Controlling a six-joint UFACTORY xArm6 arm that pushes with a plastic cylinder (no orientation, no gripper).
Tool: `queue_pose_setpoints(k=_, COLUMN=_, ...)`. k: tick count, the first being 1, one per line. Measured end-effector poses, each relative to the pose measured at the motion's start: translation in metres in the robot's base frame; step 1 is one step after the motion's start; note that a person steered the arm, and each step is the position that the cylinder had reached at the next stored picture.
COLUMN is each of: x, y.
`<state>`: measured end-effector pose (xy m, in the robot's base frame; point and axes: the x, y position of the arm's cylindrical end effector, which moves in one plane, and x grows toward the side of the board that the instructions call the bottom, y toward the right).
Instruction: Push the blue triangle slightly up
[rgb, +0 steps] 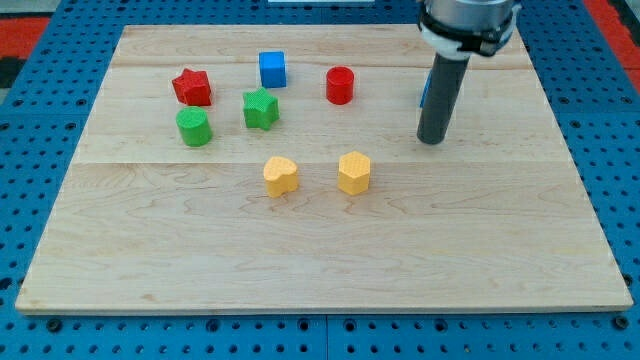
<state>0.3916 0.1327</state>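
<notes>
In the camera view, my tip (431, 140), the tool's bare rod end holding nothing, rests on the desk (320, 250) toward the view's upper right. The blue triangle (424, 92) shows only as a sliver at the rod's left edge, mostly hidden behind it, just above my tip.

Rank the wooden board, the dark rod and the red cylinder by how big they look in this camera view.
1. wooden board
2. dark rod
3. red cylinder
The gaps are plain; nearness does not blur this order.

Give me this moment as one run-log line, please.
my tip down on board | blue triangle mostly hidden behind rod | push upward not evident
</notes>
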Motion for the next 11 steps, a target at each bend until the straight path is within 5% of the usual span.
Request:
queue_pose_setpoints(k=6, x=-0.079, y=0.038)
queue_pose_setpoints(k=11, x=-0.113, y=-0.023)
